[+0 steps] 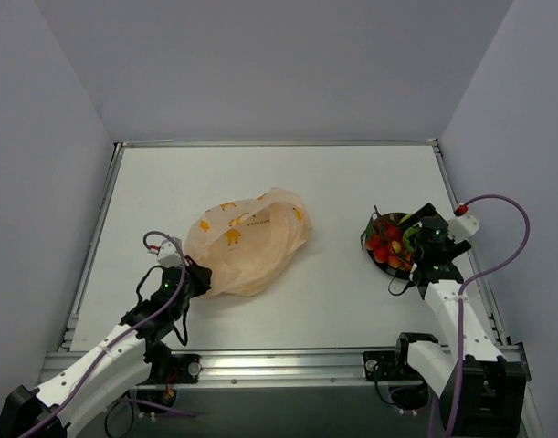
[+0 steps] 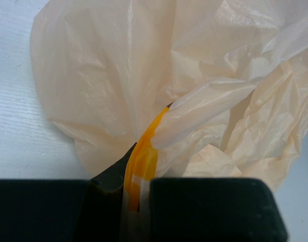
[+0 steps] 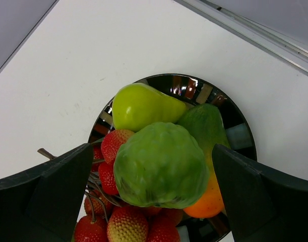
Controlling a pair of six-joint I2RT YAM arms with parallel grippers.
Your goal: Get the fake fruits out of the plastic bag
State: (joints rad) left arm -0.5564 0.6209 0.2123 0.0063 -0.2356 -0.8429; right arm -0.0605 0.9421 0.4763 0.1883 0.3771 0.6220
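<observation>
The peach-orange plastic bag [image 1: 247, 242] lies crumpled left of the table's middle. My left gripper [image 1: 194, 278] is at its near left corner, shut on a bunched strip of the plastic bag [image 2: 143, 161] with an orange mark. The fake fruits [image 1: 388, 245] are piled on a dark round plate [image 1: 373, 228] at the right. My right gripper [image 3: 151, 169] hangs open over them, its fingers either side of a bumpy green fruit [image 3: 161, 164] without touching it. Around that fruit lie a yellow-green pear [image 3: 143, 106], a green-orange mango [image 3: 210, 131] and red strawberries [image 3: 113, 146]. Whatever is inside the bag is hidden.
The plate's glossy rim [image 3: 194, 83] shows past the fruit. A metal rail [image 3: 254, 30] runs along the table's right edge close behind the plate. Grey walls enclose the white table [image 1: 333, 182] on three sides.
</observation>
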